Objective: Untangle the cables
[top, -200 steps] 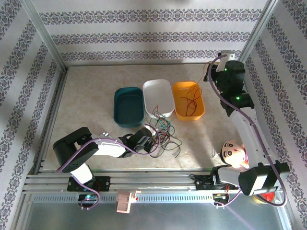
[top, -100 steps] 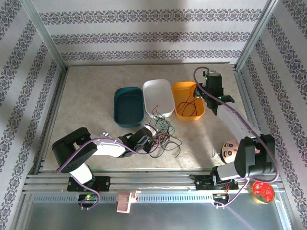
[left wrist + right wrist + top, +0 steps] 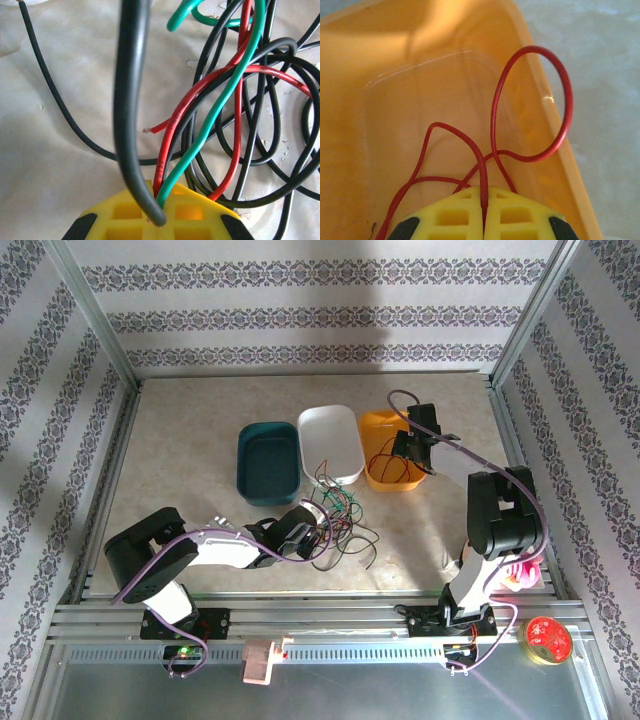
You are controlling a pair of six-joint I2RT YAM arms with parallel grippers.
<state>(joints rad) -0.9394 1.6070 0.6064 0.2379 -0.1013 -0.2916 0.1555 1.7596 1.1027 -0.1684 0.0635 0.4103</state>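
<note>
In orange tray (image 3: 380,60), red cable (image 3: 535,49) pinched between right fingers (image 3: 520,216)

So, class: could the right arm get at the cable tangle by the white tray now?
Probably not yet: the right claw is shut on a red cable over the orange tray. The tangle itself lies unblocked, with the left claw gripping it.

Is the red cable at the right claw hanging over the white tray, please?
No, the red cable loops over the orange tray.
</note>
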